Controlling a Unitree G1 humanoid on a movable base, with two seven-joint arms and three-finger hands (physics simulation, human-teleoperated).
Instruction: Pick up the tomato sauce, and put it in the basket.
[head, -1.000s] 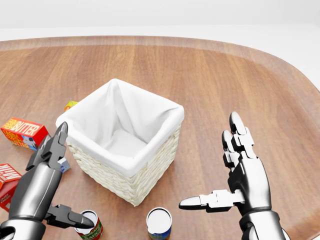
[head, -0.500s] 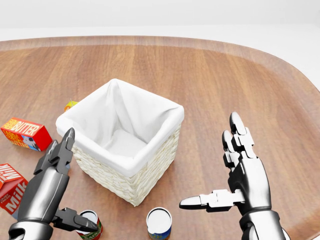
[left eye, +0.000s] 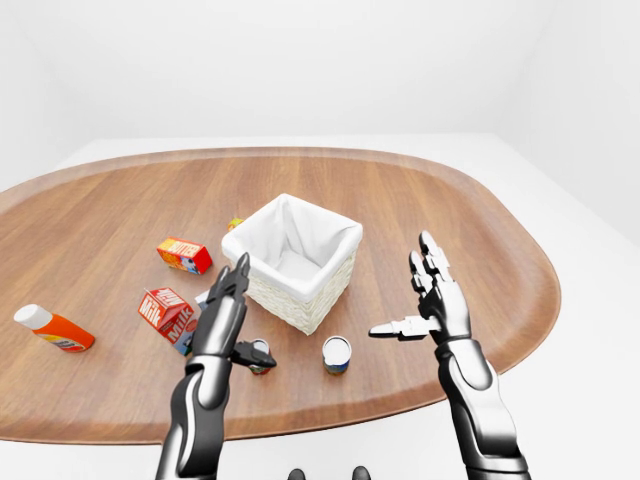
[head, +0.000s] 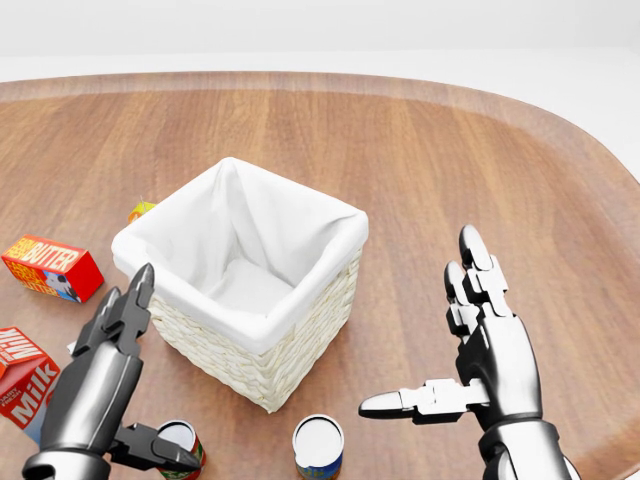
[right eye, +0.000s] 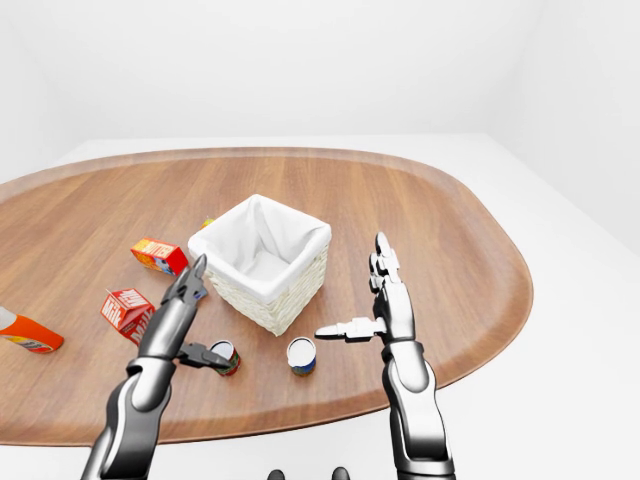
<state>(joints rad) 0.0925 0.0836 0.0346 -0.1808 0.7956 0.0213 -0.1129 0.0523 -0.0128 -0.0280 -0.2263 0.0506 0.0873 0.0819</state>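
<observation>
1. The left hand (head: 110, 400) has slid rightward and down toward the basket (head: 250, 350) over the last second; its fingers are spread wide, the thumb reaching over the tomato sauce (head: 178, 447).
2. That can stands below the basket's left corner, not gripped.
3. The right hand (head: 470, 350) hangs wide right of the basket, unchanged.
4. The grasp looks imminent.

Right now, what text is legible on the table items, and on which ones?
"BUTTER": butter box, orange-red, at the head view's left edge.
"MILK": milk carton, red and white, lower left; the smaller print above it is cut off and unclear.
Red-labelled can by the left hand: label unreadable.
Blue-labelled can: unreadable.
Orange bottle: too small to read.
</observation>
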